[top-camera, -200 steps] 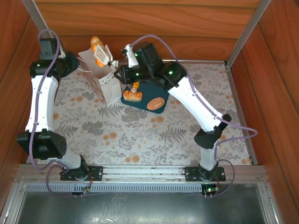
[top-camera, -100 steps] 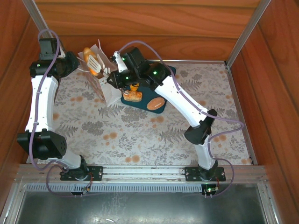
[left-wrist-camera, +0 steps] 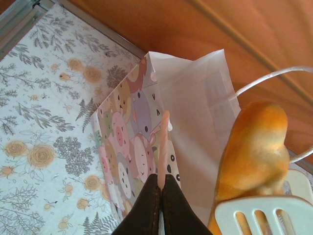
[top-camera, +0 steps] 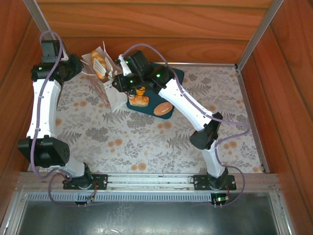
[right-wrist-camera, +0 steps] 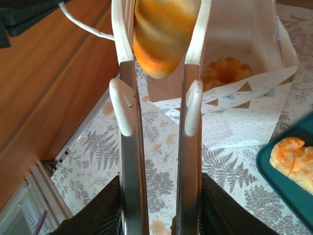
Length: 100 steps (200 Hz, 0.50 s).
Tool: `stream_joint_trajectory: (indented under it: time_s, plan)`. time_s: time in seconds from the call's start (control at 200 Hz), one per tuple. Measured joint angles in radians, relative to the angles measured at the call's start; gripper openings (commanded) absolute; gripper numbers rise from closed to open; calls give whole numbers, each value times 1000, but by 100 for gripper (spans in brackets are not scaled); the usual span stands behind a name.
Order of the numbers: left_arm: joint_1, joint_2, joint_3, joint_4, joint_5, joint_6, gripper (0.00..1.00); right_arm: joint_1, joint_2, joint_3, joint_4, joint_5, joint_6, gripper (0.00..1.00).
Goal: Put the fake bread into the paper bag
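Inside the paper bag, seemingly fake bread

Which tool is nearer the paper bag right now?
Left. The left tool is pinched shut on the cord handle of the paper bag, touching it. The right tool hangs above the bag's open mouth, an oval loaf between its fingers.
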Motion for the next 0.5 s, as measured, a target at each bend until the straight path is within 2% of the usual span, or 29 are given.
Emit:
stream_joint_trajectory:
  time_s: [0.185,0.5]
  plan:
    - [0,0,0,0,0,0,0,-4,7,3,-5,7,0,50]
    - [0,0,0,0,0,0,0,-6,7,10,-5,-4,1,46]
